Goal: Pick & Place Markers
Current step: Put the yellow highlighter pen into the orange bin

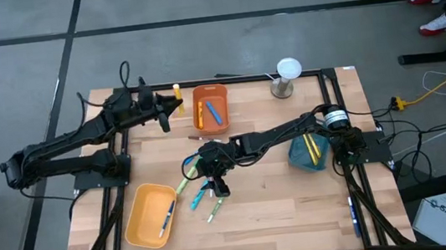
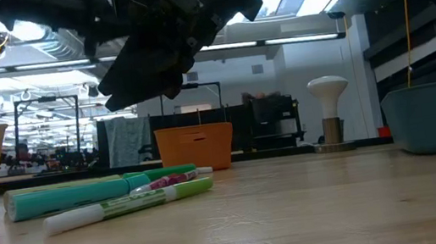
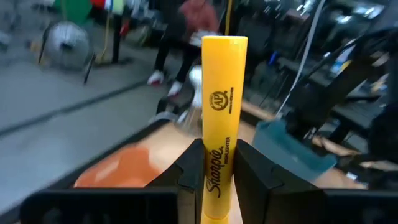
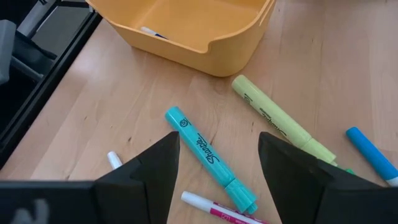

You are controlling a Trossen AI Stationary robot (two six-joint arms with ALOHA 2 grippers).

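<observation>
The left gripper (image 3: 217, 180) pinches a smooth yellow marker (image 3: 217, 118), its long axis standing roughly upright, crosswise to the fingers. The right gripper (image 4: 217, 162) hangs with its jaws wide apart and empty over loose markers mid-table: a teal marker (image 4: 211, 158) lies diagonally beneath it, a pale green marker (image 4: 280, 124) beside that, slanted the same way. Three plastic bins stand around: orange, yellow bin (image 1: 151, 215), teal bin (image 1: 306, 152).

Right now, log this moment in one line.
left gripper: shut on yellow marker | right gripper: open above teal marker | orange bin: nearby
</observation>
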